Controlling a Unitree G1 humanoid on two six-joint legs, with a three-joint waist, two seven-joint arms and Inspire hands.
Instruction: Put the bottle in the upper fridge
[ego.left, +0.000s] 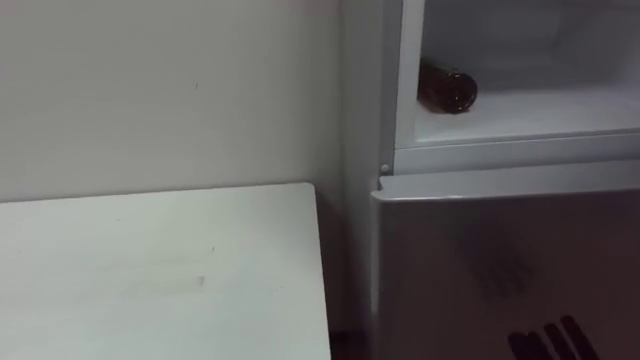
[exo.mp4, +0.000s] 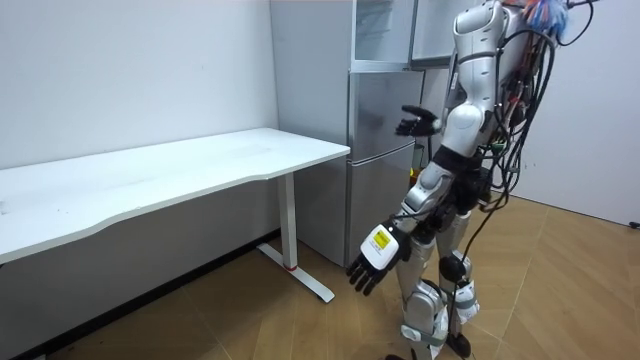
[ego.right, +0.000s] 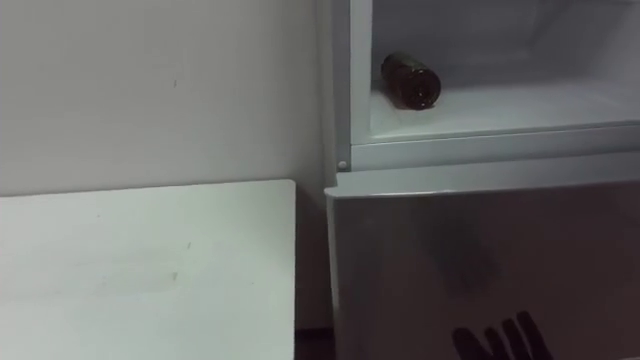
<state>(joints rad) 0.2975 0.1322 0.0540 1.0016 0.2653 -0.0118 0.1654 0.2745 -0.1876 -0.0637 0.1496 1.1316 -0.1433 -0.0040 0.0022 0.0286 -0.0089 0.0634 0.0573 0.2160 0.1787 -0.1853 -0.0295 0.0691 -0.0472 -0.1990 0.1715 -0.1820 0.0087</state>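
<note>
Bottle lies sideways inside upper fridge, judged delivered; right robot hand and left robot hand both empty, fingers straight.

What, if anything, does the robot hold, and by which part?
Nothing is held: left hand and right hand are open; the dark brown bottle lies inside the silver fridge.

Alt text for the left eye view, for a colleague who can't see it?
A dark brown bottle lies on its side inside the open upper fridge compartment. Below is the closed grey lower door, a white table to its left, and dark fingertips of the right hand at the bottom edge.
</note>
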